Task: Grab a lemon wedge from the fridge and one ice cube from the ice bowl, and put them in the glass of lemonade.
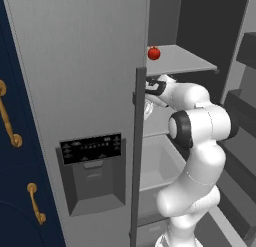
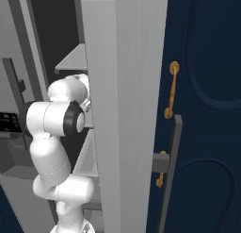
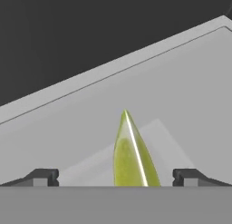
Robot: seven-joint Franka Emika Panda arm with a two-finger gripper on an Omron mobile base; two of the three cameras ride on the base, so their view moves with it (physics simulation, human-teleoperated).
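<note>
Inside, the fridge (image 1: 80, 66) stands with one door swung wide amid navy cabinets (image 2: 207, 109) with gold handles, its grey shelves (image 1: 180, 58) set against a dark back wall, a small round red fruit (image 1: 154, 53) on the upper one. Lower down, the lemon wedge (image 3: 131, 153), a slim pale yellow-green sliver with a light ridge, stands point-up on a grey shelf. It sits between the spread, empty fingertips of the gripper (image 3: 115, 177), neither touching it.

I can read no words, brands or numbers anywhere before me; the black dispenser panel (image 1: 91, 147) on the fridge (image 1: 75, 66) door carries rows of small pale marks, too tiny and blurred for me to make out as letters or signs; nothing else I see bears any lettering or label.
</note>
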